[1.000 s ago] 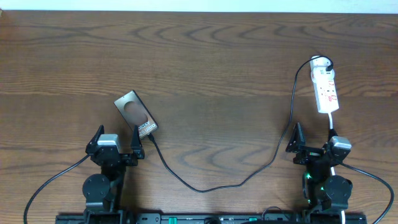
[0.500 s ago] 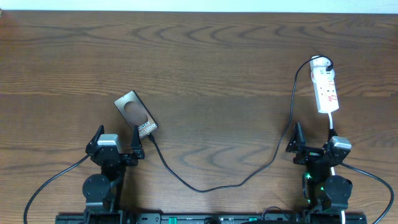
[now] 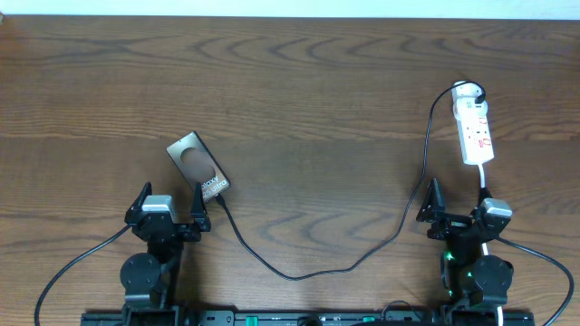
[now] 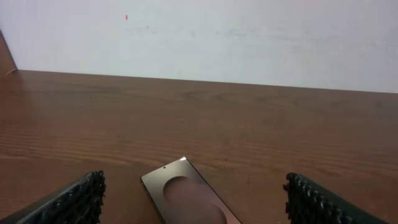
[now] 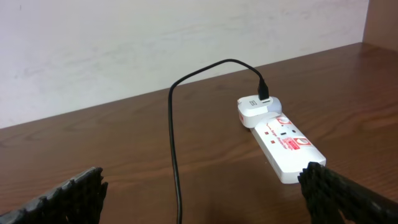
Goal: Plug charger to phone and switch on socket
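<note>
Nothing has moved since a second ago. Left gripper (image 3: 170, 204) has its fingers wide apart and empty, with the phone (image 3: 198, 164) flat just beyond it. The charger (image 3: 299, 272) meets the phone's near end. Right gripper (image 3: 460, 210) is also spread and holds nothing; the socket (image 3: 475, 131) lies far right.

Flat dark rectangular phone (image 3: 198, 165) lies on brown wooden table (image 3: 299, 81), left half, set at angle, just ahead of left gripper (image 3: 170, 204). White elongated plastic power strip (image 3: 475, 127) lies on right half, ahead of right gripper (image 3: 460, 206), well apart from phone. White plug adapter (image 3: 466, 91) sits at strip's far end. Thin black charger cable (image 3: 299, 272) leaves adapter, runs down strip's left side, loops across near table between arms, ends at phone's near end; seated or not, cannot tell.
</note>
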